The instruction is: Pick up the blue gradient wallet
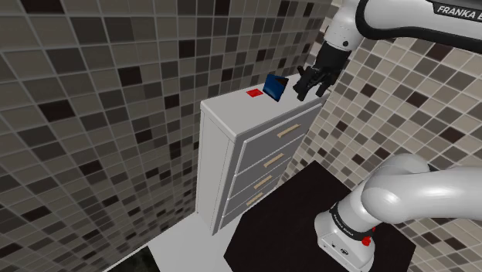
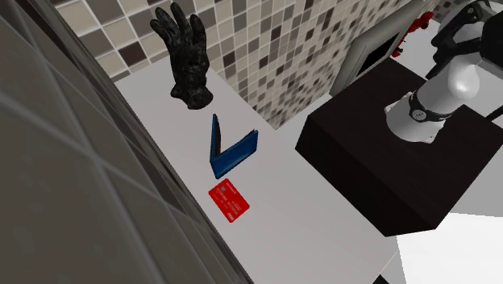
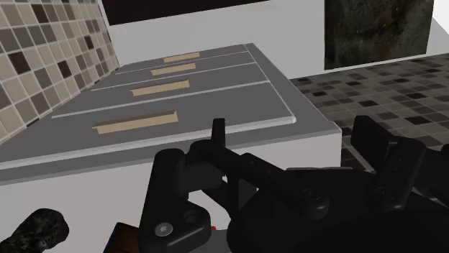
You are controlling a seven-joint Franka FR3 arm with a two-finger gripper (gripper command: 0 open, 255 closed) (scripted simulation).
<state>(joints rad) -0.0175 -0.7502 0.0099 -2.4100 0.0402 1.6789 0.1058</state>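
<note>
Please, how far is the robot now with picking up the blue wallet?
Done: nothing yet. The blue wallet stands half open on the white dresser top, between the red card and the black glove, with nothing holding it. In hand: the approach; the gripper hangs by the dresser top, close to the glove. Left: reach the wallet, clasp it, lift it.

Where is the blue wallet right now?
The wallet stands half open on the white dresser's top, between the black glove and red card in the second exterior view.
</note>
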